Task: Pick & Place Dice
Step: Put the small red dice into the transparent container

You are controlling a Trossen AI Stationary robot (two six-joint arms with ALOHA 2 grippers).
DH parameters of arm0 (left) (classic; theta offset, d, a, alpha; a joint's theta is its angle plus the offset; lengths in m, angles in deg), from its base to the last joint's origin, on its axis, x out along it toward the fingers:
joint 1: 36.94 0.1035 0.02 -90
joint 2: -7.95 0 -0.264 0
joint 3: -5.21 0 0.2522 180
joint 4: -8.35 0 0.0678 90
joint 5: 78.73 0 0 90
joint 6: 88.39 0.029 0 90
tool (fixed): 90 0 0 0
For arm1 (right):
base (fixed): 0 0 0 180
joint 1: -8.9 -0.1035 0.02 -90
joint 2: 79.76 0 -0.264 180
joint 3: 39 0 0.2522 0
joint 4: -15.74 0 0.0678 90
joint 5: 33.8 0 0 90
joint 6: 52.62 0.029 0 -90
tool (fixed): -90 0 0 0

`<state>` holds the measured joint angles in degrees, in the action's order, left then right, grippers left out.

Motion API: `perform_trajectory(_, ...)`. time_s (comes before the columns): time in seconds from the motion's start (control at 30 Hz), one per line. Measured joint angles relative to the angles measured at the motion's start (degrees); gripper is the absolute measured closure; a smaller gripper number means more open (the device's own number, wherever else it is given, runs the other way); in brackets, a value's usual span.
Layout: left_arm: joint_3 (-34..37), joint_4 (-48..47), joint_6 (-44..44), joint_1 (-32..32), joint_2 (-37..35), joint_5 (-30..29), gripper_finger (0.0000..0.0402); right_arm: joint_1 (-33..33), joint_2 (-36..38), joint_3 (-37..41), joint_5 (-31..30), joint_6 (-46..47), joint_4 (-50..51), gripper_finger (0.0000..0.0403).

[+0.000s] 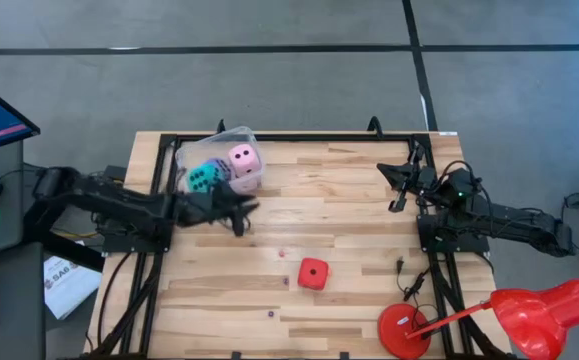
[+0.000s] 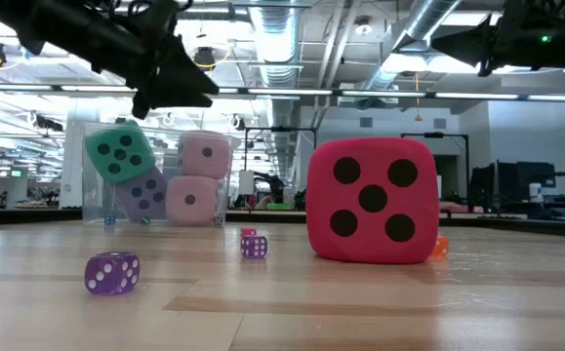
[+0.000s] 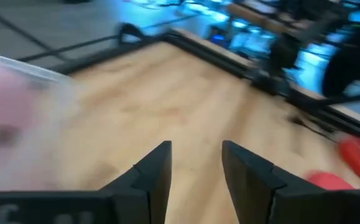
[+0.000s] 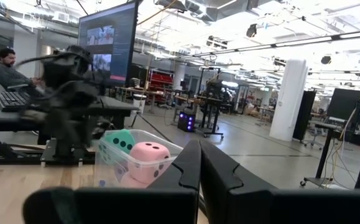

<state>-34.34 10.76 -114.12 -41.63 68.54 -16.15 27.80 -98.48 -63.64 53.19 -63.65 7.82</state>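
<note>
The clear tub (image 1: 219, 140) stood at the table's (image 1: 359, 290) 11 o'clock corner and held four dice: a pink die (image 1: 244, 159) on top, a cyan die (image 1: 202, 179) beside it toward 9 o'clock, and, seen from the low view, a violet die (image 2: 145, 193) and a second pink die (image 2: 191, 200) beneath them. The red die (image 1: 313, 273) lay alone on the bare wood just toward 6 o'clock of the table's centre, well apart from the tub, showing five pips to the low camera. The left gripper (image 1: 241, 216) hung above the table just beyond the tub's 6 o'clock side, between the tub and the red die, raised clear of the wood in the low view. Its fingers (image 3: 158, 171) stood parted with a narrow gap and nothing between them. The right gripper (image 1: 401, 192) waited near the 2 o'clock edge of the table, its fingers (image 4: 186, 171) pressed together and empty. Several tiny dice lay scattered on the wood, among them a purple one (image 2: 112, 272) nearest the low camera. A red lamp (image 1: 529, 315) sat at the table's 5 o'clock corner. In the right wrist view a person (image 4: 4, 67) sat at a desk beyond the table.
</note>
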Motion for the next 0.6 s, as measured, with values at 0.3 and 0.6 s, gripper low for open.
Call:
perform_trajectory(0.3,0.68,16.32,5.77,-5.56,11.41,-0.11,0.0284,0.00,-0.02,0.00,-0.02,-1.49,-1.04,0.0403)
perform_trajectory(0.6,0.68,17.42,5.79,-5.54,13.32,-0.13,0.0283,0.00,0.00,0.00,0.00,-1.56,-2.61,0.0403)
